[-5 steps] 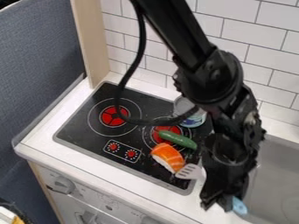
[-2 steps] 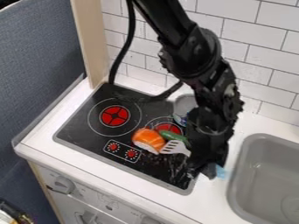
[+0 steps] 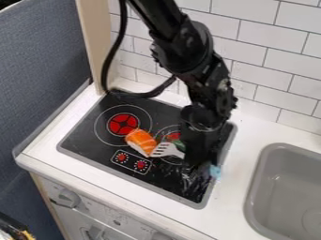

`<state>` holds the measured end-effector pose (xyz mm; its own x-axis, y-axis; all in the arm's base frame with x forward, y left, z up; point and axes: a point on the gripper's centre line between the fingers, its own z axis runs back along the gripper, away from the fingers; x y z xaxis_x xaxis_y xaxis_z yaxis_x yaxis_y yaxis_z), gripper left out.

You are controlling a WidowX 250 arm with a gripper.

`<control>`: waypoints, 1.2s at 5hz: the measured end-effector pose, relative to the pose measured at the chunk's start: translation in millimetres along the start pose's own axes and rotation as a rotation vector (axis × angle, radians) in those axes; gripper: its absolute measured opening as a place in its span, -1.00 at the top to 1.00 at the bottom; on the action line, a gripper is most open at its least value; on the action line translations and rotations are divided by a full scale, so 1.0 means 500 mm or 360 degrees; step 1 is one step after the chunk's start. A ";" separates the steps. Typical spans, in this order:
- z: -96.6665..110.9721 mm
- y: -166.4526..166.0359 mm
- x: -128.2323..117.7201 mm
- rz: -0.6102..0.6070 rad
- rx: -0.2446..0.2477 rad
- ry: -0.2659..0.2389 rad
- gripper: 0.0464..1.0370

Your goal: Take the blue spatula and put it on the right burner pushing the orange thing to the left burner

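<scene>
Along the near side of the glossy black stovetop, the matte black claw is clamped on the spatula, whose blue handle end pokes out at its right and whose pale slotted head points left. That long axis aims at the plump, white-striped orange thing, which lies against or just beside the head; the coming push likely goes left and slightly back, toward the flat, round left burner. Beyond stand smooth white tiles.
</scene>
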<state>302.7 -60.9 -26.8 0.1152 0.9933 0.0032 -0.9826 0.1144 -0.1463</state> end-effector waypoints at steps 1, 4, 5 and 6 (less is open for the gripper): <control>0.000 0.002 0.024 0.0050 0.0018 -0.0024 0.44; 0.011 -0.020 0.126 0.0230 -0.0019 -0.0114 0.44; 0.016 -0.025 0.161 0.0293 -0.0037 -0.0157 0.44; 0.016 -0.025 0.167 0.0299 -0.0036 -0.0163 0.44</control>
<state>323.5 20.8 -16.6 -0.0860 0.9935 0.0742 -0.9818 -0.0718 -0.1761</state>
